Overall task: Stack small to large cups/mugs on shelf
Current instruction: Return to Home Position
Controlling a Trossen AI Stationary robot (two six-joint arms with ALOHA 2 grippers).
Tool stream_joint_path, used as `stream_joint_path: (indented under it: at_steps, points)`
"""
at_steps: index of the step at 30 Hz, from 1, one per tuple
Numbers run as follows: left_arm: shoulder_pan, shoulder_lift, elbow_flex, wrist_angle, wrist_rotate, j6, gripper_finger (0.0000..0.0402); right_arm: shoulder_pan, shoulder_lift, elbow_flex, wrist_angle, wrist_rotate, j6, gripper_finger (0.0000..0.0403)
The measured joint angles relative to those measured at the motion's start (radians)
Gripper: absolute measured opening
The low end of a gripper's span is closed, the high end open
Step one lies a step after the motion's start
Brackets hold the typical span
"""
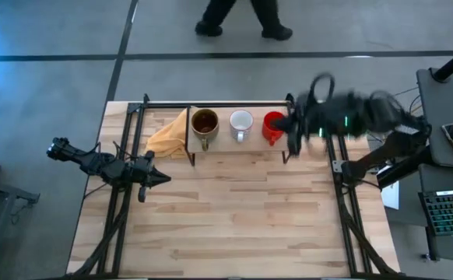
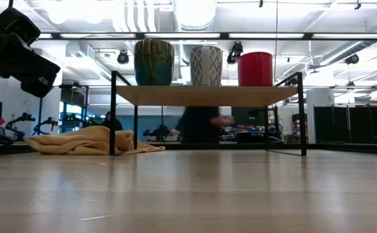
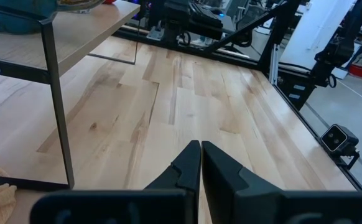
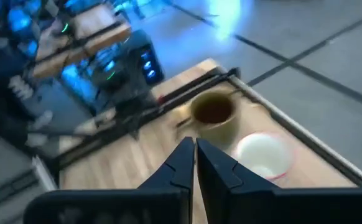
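Observation:
Three mugs stand in a row on the small wooden shelf [image 1: 238,141] [image 2: 208,94]. From the table's left they are the olive mug [image 1: 205,123] [image 2: 153,63], the white mug [image 1: 241,123] [image 2: 206,66] and the red mug [image 1: 272,124] [image 2: 255,68]. My right gripper [image 1: 293,132] [image 4: 195,146] is shut and empty. It hangs above the shelf's right end, beside the red mug. Its wrist view looks down on the olive mug [image 4: 215,113] and the white mug [image 4: 265,154]. My left gripper [image 1: 163,178] [image 3: 201,148] is shut and waits over the table's left part.
A crumpled yellow cloth [image 1: 169,136] [image 2: 91,139] lies on the table at the shelf's left end, partly under it. Black frame rails run along the table's left and right sides. A person walks past beyond the far edge [image 1: 242,15]. Bare tabletop [image 1: 242,210] stretches in front of the shelf.

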Motion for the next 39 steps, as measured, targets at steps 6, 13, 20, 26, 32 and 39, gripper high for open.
stream_joint_path:
  at_steps: [6,13,20,26,32,39]
  points:
    - [0.000,0.000,0.000,0.000,0.000,0.000,0.0000,0.319,-0.045,-0.084,-0.020,0.284,0.134,0.0011]
    - [0.000,0.000,0.000,0.000,0.000,0.000,0.0000,0.563,-0.025,-0.190,0.245,0.332,0.091,0.0011]
    - [0.000,0.000,0.000,0.000,0.000,0.000,0.0000,0.606,-0.023,-0.453,0.327,0.501,0.117,0.0011]
    - [0.000,0.000,0.000,0.000,0.000,0.000,0.0000,0.570,-0.259,-0.813,0.677,0.476,0.023,0.0011]
    - [0.000,0.000,0.000,0.000,0.000,0.000,0.0000,0.561,-0.536,-1.157,1.117,0.353,-0.189,0.0011]
    - [0.000,-0.001,0.000,0.000,0.001,0.000,0.0000,0.555,-0.742,-1.383,1.169,0.378,-0.184,0.0011]
